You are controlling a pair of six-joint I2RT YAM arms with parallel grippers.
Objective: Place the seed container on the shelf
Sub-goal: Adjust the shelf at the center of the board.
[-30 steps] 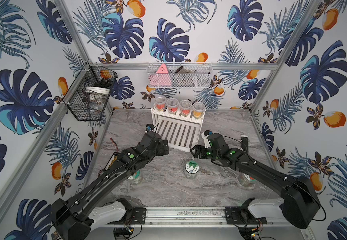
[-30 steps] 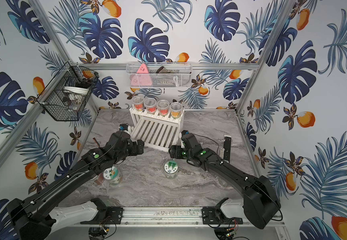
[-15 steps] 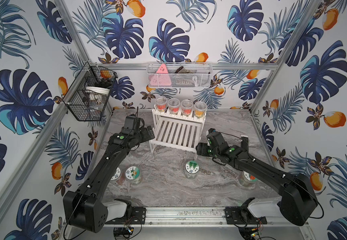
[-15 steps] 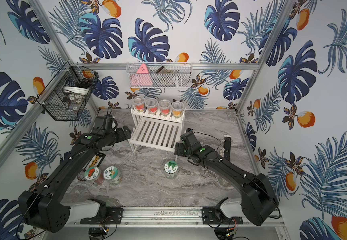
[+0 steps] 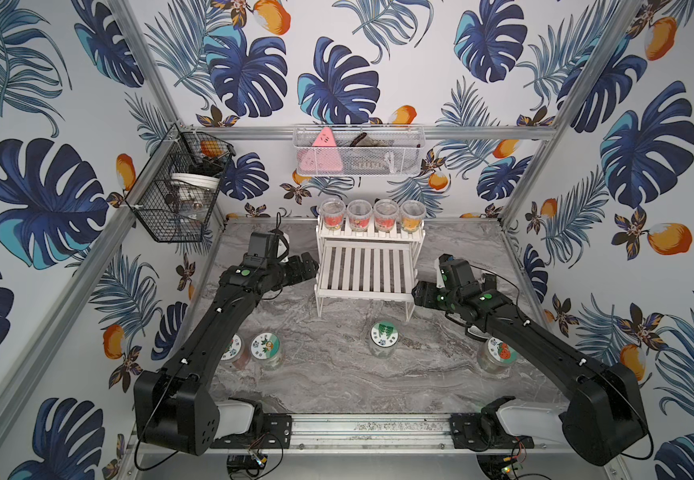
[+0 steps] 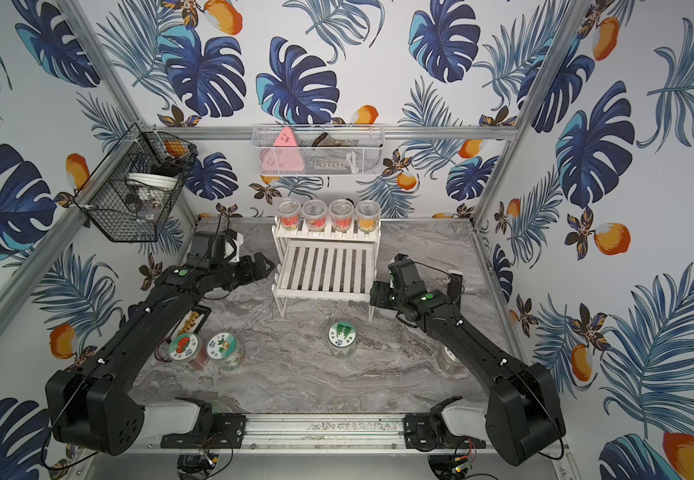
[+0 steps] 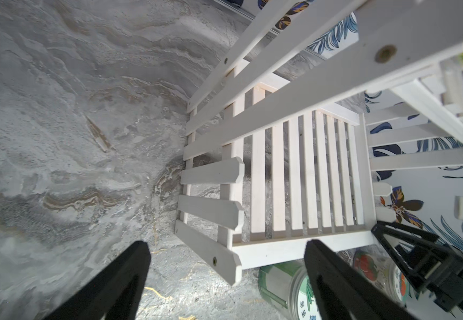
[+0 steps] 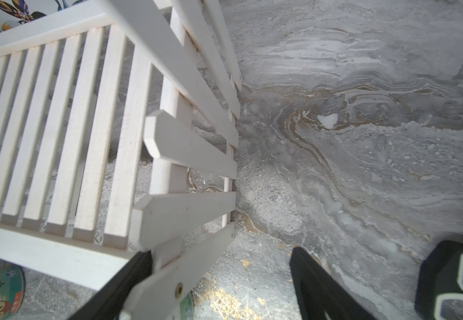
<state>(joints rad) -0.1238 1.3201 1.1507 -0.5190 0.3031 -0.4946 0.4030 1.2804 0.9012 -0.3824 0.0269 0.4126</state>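
Note:
The white slatted shelf [image 5: 368, 266] stands mid-table in both top views, with several clear cups [image 5: 372, 214] on its upper tier. A green-lidded seed container [image 5: 383, 338] stands upright on the marble just in front of the shelf. My left gripper [image 5: 310, 270] is at the shelf's left side, open; in the left wrist view the shelf's [image 7: 294, 171] corner slat lies between its fingers [image 7: 125, 277] untouched. My right gripper [image 5: 418, 293] is at the shelf's right side, open, a side slat [image 8: 180, 274] lying close to one of its fingers [image 8: 130, 279].
Two more lidded jars [image 5: 265, 349] stand front left beside my left arm and one [image 5: 495, 353] sits front right under my right arm. A black wire basket [image 5: 179, 195] and a white mesh basket [image 5: 358, 151] hang on the walls. A dark box [image 8: 457, 279] lies near my right gripper.
The shelf has turned from skewed to square and shifted slightly right. My left gripper swung away left, then came back to the shelf's left side. My right gripper drew back to the right.

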